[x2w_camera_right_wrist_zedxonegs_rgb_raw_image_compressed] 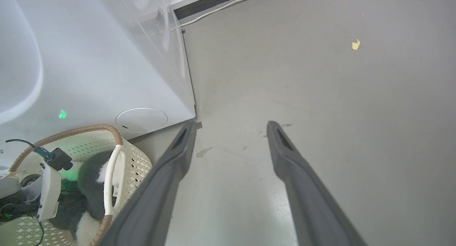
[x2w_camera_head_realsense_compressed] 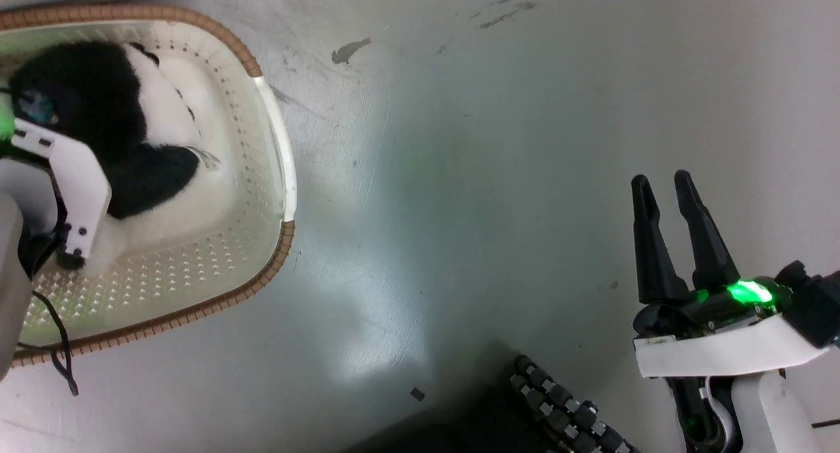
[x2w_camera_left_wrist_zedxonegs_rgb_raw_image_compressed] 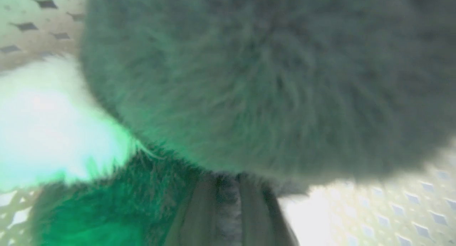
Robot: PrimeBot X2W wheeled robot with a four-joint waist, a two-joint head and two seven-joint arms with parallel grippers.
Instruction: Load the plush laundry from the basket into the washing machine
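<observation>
In the head view the basket (x2w_camera_head_realsense_compressed: 252, 197) sits at ten o'clock on the grey floor (x2w_camera_head_realsense_compressed: 499, 177). It holds the plush laundry (x2w_camera_head_realsense_compressed: 98, 92), which lies toward its nine o'clock wall. The left arm's white wrist housing (x2w_camera_head_realsense_compressed: 72, 177) reaches down over the plush. The right gripper (x2w_camera_head_realsense_compressed: 663, 180) waits at four o'clock, well apart from the basket.

In the left wrist view black fur fills the picture from eleven through three o'clock. At six o'clock the left gripper (x2w_camera_left_wrist_zedxonegs_rgb_raw_image_compressed: 228, 178) has its jaws close together with a tuft pinched between them. The step in hand looks like the grasp itself.

In the right wrist view the right jaws stand wide apart and empty over bare floor. The washing machine (x2w_camera_right_wrist_zedxonegs_rgb_raw_image_compressed: 89, 78) rises at ten o'clock, its white front just beside the basket at eight o'clock. I cannot tell whether its door is open.

The next move calls for a straight lift, so the soft lump clears the woven rim without dragging the light basket, and then a carry to the drum.
</observation>
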